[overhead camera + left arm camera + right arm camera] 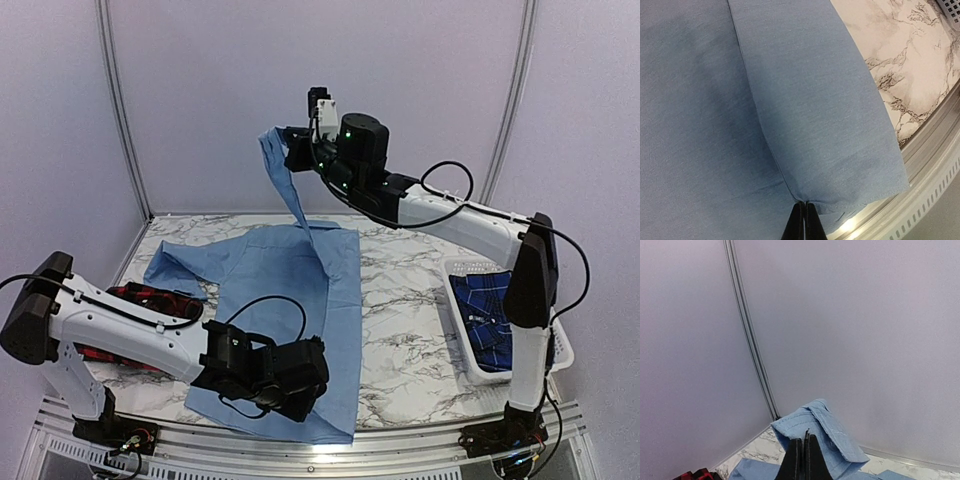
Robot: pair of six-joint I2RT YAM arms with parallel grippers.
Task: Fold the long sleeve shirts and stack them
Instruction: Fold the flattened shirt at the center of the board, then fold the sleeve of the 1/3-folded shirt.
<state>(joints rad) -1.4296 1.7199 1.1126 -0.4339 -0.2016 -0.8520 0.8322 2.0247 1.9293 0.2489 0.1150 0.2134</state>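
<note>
Pale blue cloth: your left gripper (803, 214) pinches the light blue shirt (290, 275) at its edge; your right gripper (804, 447) pinches its sleeve, cloth trailing below.

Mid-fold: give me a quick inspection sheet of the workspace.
Surface: marble table, partly covered.
Job's things: blue shirt spread, one strip raised; red shirt under left arm; plaid shirt in basket.
Clutter: nothing seen.
Pincers: left pincer shut on blue shirt's near edge; right pincer shut on its raised part.
Cables: black cables loop along both arms.
Surroundings: plain pale walls.
</note>
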